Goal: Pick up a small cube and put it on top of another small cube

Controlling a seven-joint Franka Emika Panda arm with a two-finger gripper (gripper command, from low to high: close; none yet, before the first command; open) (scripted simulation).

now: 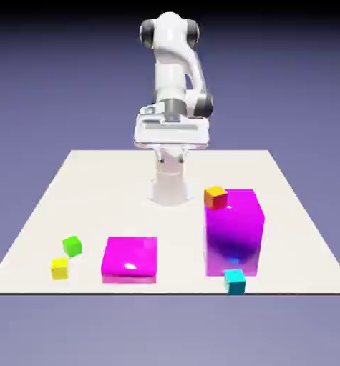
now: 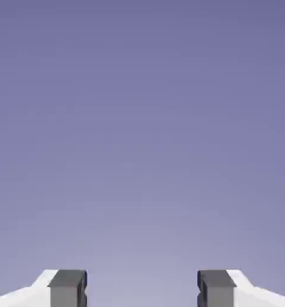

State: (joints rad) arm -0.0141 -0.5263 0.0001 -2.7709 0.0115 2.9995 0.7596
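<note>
Nearest of everything is the small cyan cube [image 1: 235,282], sitting right at the near edge of the bench [image 1: 180,250], in front of the tall magenta block [image 1: 233,243]. That bench is a plain, pale cream slab, its sides drawing together toward the far edge, with a thin dark line along the near one. Around it I see only a smooth blue-violet backdrop [image 1: 51,93], fading to black along the top, and the same flat colour below the near edge.

Over on the exterior view's left, close to the near corner, is the small yellow cube [image 1: 59,269]. Just beyond it, slightly to its right, sits the small green cube [image 1: 72,246], turned at an angle, and the two look apart. Between the yellow cube and the tall block lies a low, flat magenta block [image 1: 130,259], with a white glint on its glossy top. The tall block is glossy too, darkening to deep blue low on its near face. A small orange cube [image 1: 215,198] shows at its top left corner, seemingly resting up there.

At the far side stands the white robot arm [image 1: 170,68], folded up above the bench. Its fingers [image 2: 68,294] are spread wide with bare air between them, high up and well apart from every cube.
</note>
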